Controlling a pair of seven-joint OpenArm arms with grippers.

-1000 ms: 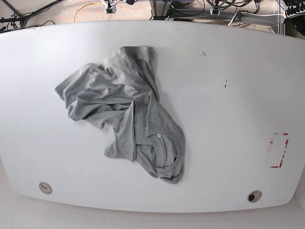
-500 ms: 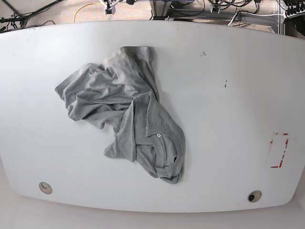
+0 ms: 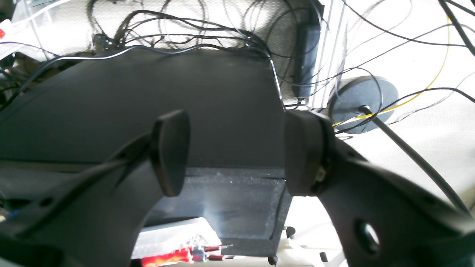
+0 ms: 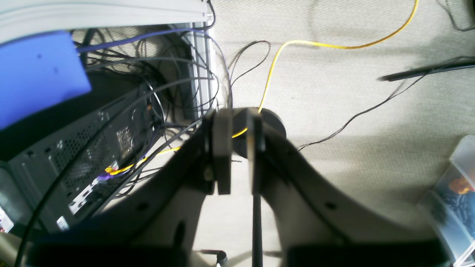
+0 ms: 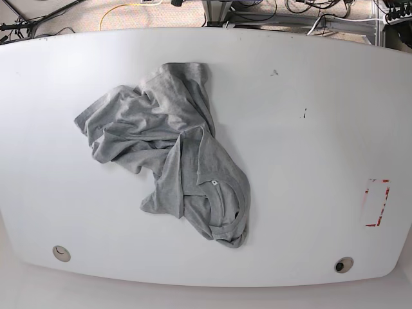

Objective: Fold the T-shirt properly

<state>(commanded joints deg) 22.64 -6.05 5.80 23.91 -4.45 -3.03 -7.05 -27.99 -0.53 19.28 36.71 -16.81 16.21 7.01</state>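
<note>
The grey T-shirt (image 5: 174, 148) lies crumpled in a heap on the white table (image 5: 309, 129), left of centre, with its small white neck tag (image 5: 213, 183) facing up near the front. No lettering shows. Neither gripper appears in the base view. In the left wrist view my left gripper (image 3: 236, 150) is open and empty, with floor and a dark case behind it. In the right wrist view my right gripper (image 4: 238, 148) has its fingers almost together with nothing between them, above carpet and cables. The shirt is in neither wrist view.
A red-marked rectangle (image 5: 376, 203) sits near the table's right edge. Two round holes (image 5: 61, 252) (image 5: 343, 264) lie along the front edge. Cables and equipment frames (image 5: 219, 9) crowd the floor beyond the far edge.
Small pieces of hardware at the top edge of the base view have slipped out of sight. The T-shirt has not moved.
</note>
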